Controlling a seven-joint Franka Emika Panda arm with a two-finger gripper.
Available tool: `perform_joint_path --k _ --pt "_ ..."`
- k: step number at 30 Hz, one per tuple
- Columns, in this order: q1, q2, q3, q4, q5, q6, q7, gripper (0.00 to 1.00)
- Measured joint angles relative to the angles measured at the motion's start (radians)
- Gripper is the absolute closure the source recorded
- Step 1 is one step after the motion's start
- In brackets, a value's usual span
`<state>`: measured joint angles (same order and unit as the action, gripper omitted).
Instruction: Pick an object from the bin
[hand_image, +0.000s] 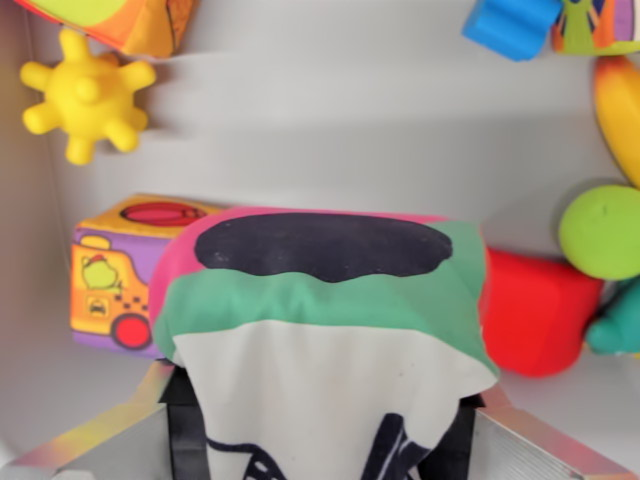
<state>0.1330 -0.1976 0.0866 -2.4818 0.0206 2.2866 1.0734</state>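
A soft fabric cube (320, 340), pink and green with a dark oval patch and a white face with black marks, fills the lower middle of the wrist view. My gripper (320, 440) is shut on the cube; its metal fingers (110, 445) show at the bottom left and bottom right, and the black pads press its sides. The cube hangs above the grey bin floor (330, 130) and hides what lies under it.
A yellow spiky ball (87, 97) sits at top left. A printed yellow cube (115, 285) lies at left, a red block (535, 312) at right. A green ball (603, 232), a banana-like yellow toy (620, 110), a blue block (510, 25) and a teal piece (620, 325) crowd the right.
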Motion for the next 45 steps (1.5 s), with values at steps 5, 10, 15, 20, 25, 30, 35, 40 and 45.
perform_joint_path --k 5,10,15,20,25,30,35,40,45 --pt "0.000 -0.029 -0.001 0.025 0.001 -0.054 -0.001 1.00" --pt "0.000 -0.055 -0.002 0.052 0.002 -0.107 -0.002 1.00" --pt "0.000 -0.073 -0.003 0.078 0.003 -0.152 -0.004 1.00" --pt "0.000 -0.091 -0.004 0.104 0.003 -0.195 -0.004 1.00" --pt "0.000 -0.101 -0.004 0.127 0.003 -0.229 -0.005 1.00" --pt "0.000 -0.108 -0.005 0.143 0.003 -0.252 -0.005 1.00" --pt "0.000 -0.113 -0.006 0.155 0.003 -0.269 -0.005 1.00" --pt "0.000 -0.115 -0.006 0.160 0.003 -0.276 -0.006 1.00" --pt "0.000 -0.114 -0.006 0.159 0.003 -0.276 -0.006 1.00"
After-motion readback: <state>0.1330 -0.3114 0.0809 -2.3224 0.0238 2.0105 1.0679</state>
